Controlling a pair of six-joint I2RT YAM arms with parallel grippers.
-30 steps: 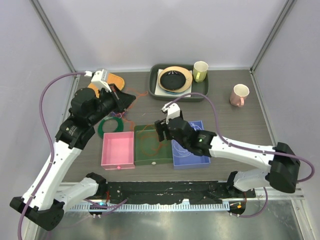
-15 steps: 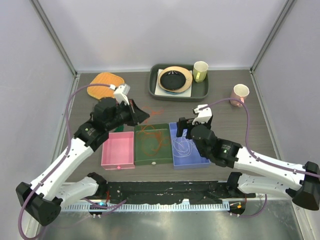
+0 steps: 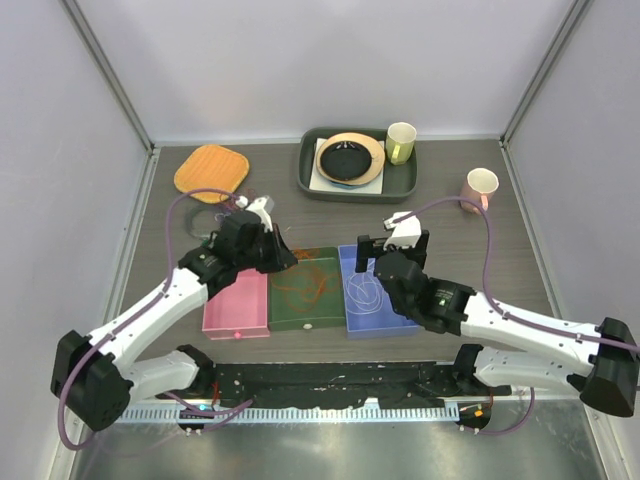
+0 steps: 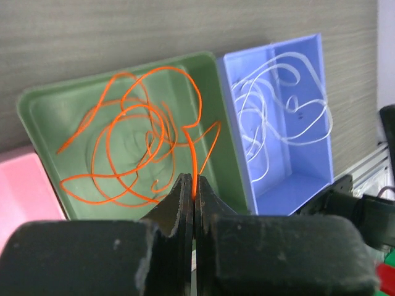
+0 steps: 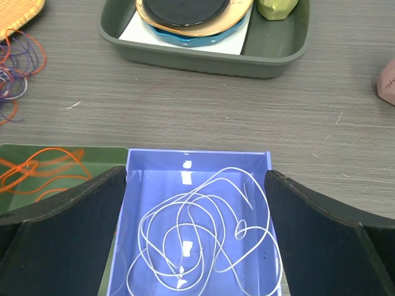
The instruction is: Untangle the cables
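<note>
1. Two grippers work over a row of three trays. The left gripper (image 4: 193,190) is pinched tight on one strand of the orange cable (image 4: 129,142). The rest of that cable lies heaped in loops in the green tray (image 4: 37,111), just below and ahead of the fingertips.
2. Laying the orange cable into that tray looks like the step in hand. To do it well, lower until the pinched strand goes slack over the tray floor, then part the fingers. No loop should drape over a wall into the pink tray (image 3: 236,300) on the gripper's left or the blue tray (image 5: 197,160) on its right.
3. The right gripper (image 5: 196,185) has its jaws spread wide with nothing between them. It hovers high above the blue tray, and the white cable (image 5: 203,246) lies coiled inside, directly beneath the fingers.
4. The purple cable (image 5: 13,68) lies loose on the table (image 5: 185,111), beyond the right gripper and well to its left. A few orange loops lie among it; I cannot tell whether they belong to the pinched cable. If they do, lifting could drag the purple one along.
5. Farther beyond the grippers sit a woven orange mat (image 3: 212,172), a dark serving tray (image 3: 405,185) holding plates and a yellow-green cup (image 3: 401,142), and a pink cup (image 3: 480,190). None of them blocks either gripper.
</note>
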